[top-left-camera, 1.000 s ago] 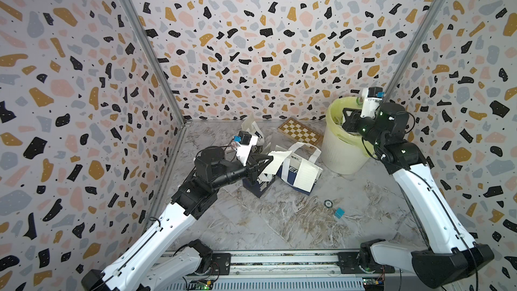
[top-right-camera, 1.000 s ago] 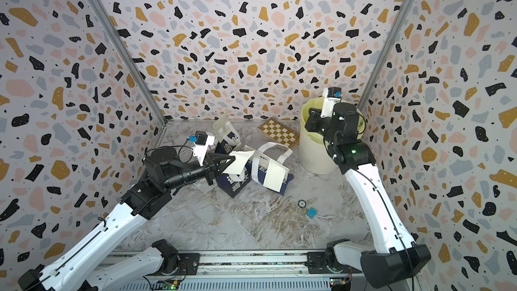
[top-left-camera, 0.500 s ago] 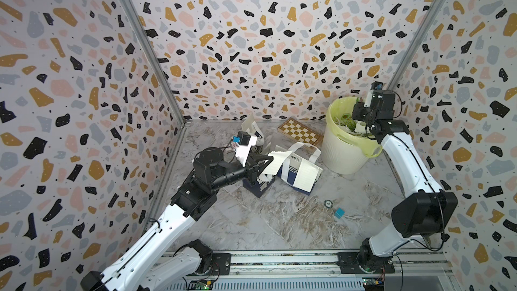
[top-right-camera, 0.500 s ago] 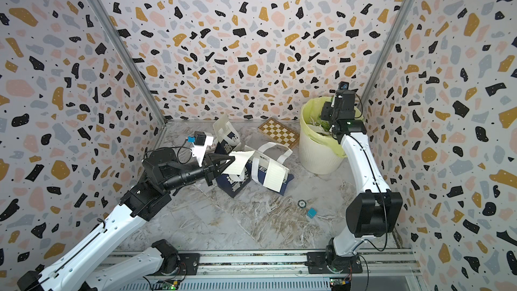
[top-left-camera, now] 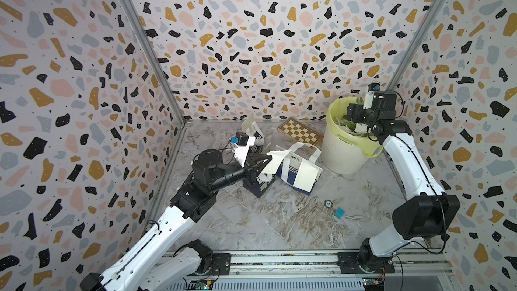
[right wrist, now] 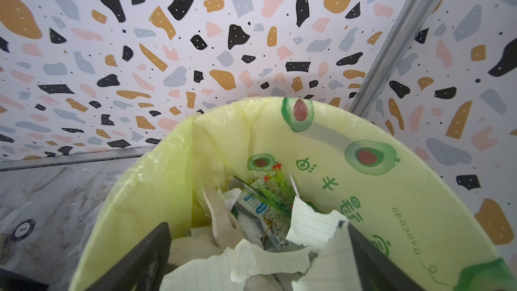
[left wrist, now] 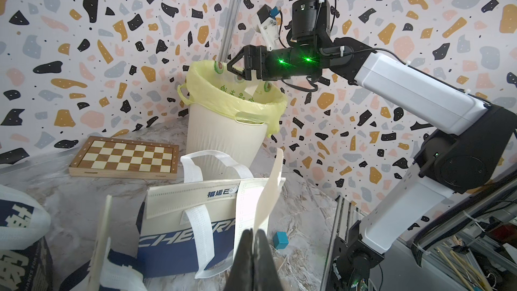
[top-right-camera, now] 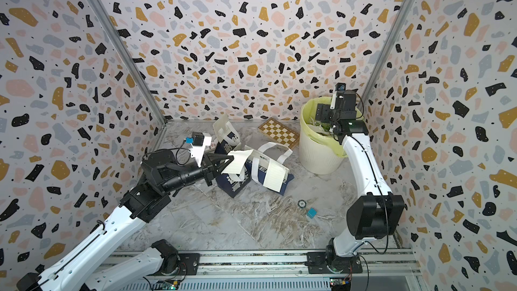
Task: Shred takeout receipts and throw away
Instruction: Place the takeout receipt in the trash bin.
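right pincer (right wrist: 256,223) shut a second ago, now spread wide over the bin (top-left-camera: 340,152), its elbow dropped low

Table top (top-left-camera: 279,219): grey marble-look, smooth, semi-gloss. Walls (top-left-camera: 251,37): terrazzo print, matt. Corner post (right wrist: 398,37) & base rail (top-left-camera: 279,260): bare metal, satin. Bin (top-left-camera: 340,152): white plastic, ribbed, matt. Liner (left wrist: 212,90): thin yellow plastic film, crinkled, semi-transp. Chessboard (left wrist: 126,155): wood, smooth, low sheen. Receipt (left wrist: 267,197): thin paper, matt, curled. Paper scraps (right wrist: 310,222) in bin: matt, ragged torn edges. Bag (left wrist: 190,191): looks like non-woven cloth, w/ dot-embossed strap (left wrist: 204,236). Arm shells (left wrist: 414,90): white plastic, smooth, slight gloss; joints black, matt.
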You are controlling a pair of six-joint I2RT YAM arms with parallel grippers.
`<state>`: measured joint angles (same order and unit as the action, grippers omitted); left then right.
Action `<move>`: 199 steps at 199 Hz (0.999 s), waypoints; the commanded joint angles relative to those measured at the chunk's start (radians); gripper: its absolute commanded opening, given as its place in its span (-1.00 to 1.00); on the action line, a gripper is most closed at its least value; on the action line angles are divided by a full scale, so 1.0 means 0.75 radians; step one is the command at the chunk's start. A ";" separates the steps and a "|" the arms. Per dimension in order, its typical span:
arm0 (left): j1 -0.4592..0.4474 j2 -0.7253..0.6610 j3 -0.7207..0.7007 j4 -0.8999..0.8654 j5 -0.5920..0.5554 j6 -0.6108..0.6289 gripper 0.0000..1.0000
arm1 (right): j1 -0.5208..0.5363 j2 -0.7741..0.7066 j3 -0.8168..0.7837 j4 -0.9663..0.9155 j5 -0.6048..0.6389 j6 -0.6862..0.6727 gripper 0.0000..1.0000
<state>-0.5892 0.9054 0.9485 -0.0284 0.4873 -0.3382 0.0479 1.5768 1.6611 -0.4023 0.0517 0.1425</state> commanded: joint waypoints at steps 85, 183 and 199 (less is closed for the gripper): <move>0.006 -0.004 0.020 0.073 0.000 -0.005 -1.00 | 0.034 -0.079 -0.031 -0.204 0.357 -0.164 1.00; 0.009 -0.008 0.022 0.027 -0.007 0.035 -1.00 | 0.043 -0.181 -0.223 -0.074 0.731 -0.341 0.99; 0.007 -0.011 0.028 0.020 -0.005 0.040 -1.00 | 0.012 -0.201 -0.263 -0.073 0.700 -0.283 0.99</move>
<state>-0.5892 0.9054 0.9485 -0.0284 0.4873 -0.3283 0.0772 1.4723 1.4895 -0.4725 0.5461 -0.1017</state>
